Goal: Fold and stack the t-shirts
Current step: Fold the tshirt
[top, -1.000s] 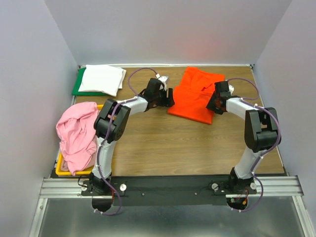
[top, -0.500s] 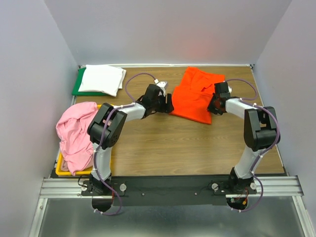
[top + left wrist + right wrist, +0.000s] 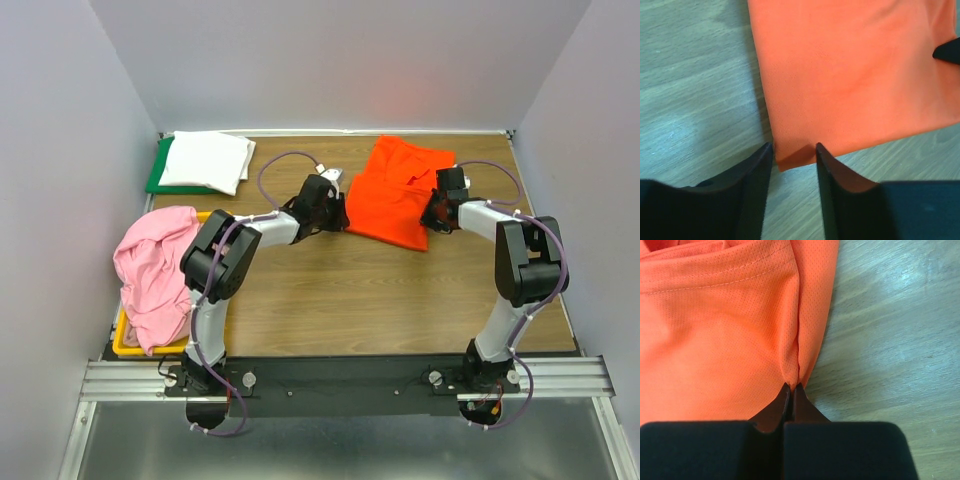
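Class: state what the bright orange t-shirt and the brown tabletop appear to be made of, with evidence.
Bright orange t-shirt: matte synthetic-looking mesh knit; tiny pinholes and a stitched seam show. Brown tabletop: wood or wood-look laminate; streaky grain, faint sheen.

My right gripper [image 3: 791, 390] has its two dark fingers [image 3: 807, 415] pressed together with no gap, pinching the edge of the orange t-shirt [image 3: 715, 340] right at their tips. From the pinch a narrow crease [image 3: 797, 340] runs straight up through the fine mesh cloth, and a line of stitching [image 3: 715, 282] crosses the upper left. The wood-grain table [image 3: 890, 340] shows to the right of the cloth.
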`<state>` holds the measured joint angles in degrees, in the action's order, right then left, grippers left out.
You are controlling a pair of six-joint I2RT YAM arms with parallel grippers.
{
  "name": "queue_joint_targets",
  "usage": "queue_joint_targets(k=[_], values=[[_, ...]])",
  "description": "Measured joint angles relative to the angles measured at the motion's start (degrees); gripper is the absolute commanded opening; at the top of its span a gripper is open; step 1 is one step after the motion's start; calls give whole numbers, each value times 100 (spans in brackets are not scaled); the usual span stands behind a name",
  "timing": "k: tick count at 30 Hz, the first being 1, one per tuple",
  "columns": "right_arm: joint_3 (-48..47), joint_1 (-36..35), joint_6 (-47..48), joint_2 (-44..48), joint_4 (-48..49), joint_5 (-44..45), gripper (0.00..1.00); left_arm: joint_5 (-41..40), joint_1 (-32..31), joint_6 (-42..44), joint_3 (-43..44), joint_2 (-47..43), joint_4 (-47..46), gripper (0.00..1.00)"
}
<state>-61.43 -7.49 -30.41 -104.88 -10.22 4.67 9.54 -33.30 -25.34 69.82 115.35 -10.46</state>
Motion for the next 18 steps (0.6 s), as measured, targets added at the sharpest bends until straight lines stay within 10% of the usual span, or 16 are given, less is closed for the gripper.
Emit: queue_joint_targets(k=[5,18], values=[[-2,7,37,-11,15,-109,0,-39,-96,17,61,81,55,1],[-111,-363,221,-120,55,-625,0,-505,-173,-188,-1340,-850,-59,0]])
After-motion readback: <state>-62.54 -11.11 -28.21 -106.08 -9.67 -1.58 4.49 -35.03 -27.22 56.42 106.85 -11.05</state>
